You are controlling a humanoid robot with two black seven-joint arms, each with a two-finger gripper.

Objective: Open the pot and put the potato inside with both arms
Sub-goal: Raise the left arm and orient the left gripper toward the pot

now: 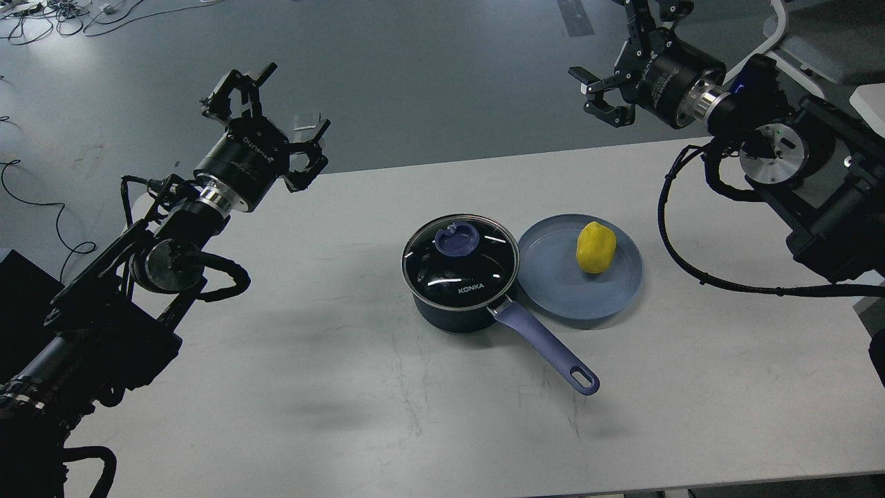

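The pot [460, 277] sits mid-table, glass lid [460, 259] seated, handle pointing toward me and to the right. The potato [595, 247] lies on the grey-blue plate [553, 290] touching the pot's right side. My left gripper [266, 121] and right gripper [608, 86] both hang raised, fingers spread, empty. Recommended: bring the left down squarely over the lid knob [456, 238] and lift straight up while the right takes the potato.

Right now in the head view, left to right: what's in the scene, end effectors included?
Left end effector → pot, lid on → plate → potato on the plate → right end effector. The pot's handle runs toward the near right, in front of the plate.
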